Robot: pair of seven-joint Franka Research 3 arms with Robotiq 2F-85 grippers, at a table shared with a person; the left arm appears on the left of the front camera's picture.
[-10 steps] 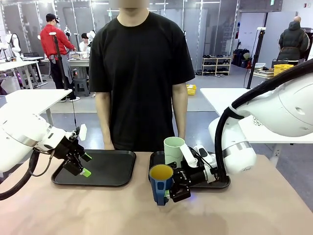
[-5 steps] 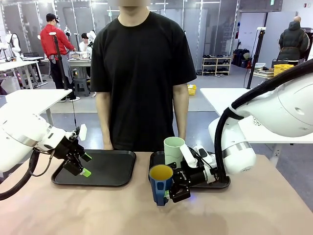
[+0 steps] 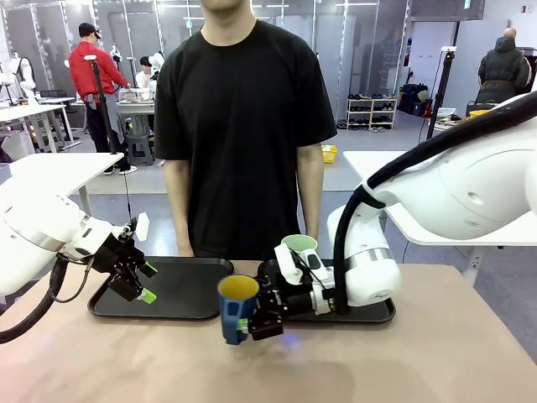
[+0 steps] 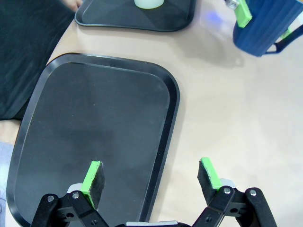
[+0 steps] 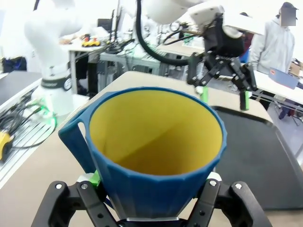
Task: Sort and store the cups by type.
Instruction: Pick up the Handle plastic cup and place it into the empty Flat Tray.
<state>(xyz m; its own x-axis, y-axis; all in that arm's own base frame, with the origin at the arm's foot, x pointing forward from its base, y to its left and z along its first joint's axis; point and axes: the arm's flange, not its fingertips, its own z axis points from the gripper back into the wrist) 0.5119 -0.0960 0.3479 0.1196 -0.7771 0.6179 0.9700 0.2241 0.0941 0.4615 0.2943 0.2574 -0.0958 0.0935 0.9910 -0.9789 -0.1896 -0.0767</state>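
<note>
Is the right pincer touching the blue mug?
Touching. The right wrist view shows the right pincer clamped on both sides of the blue mug's base.

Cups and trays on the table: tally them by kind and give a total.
Blue mugs: 1, the dark blue mug, held by the right gripper
Mint-green tumblers: 1, the tumbler on the right tray
Black trays: 2, counting the left tray
Total: 4

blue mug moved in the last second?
Yes. The blue mug, gripped by the right gripper, shifted toward the robot's left, from before the right tray to the gap between trays.
</note>
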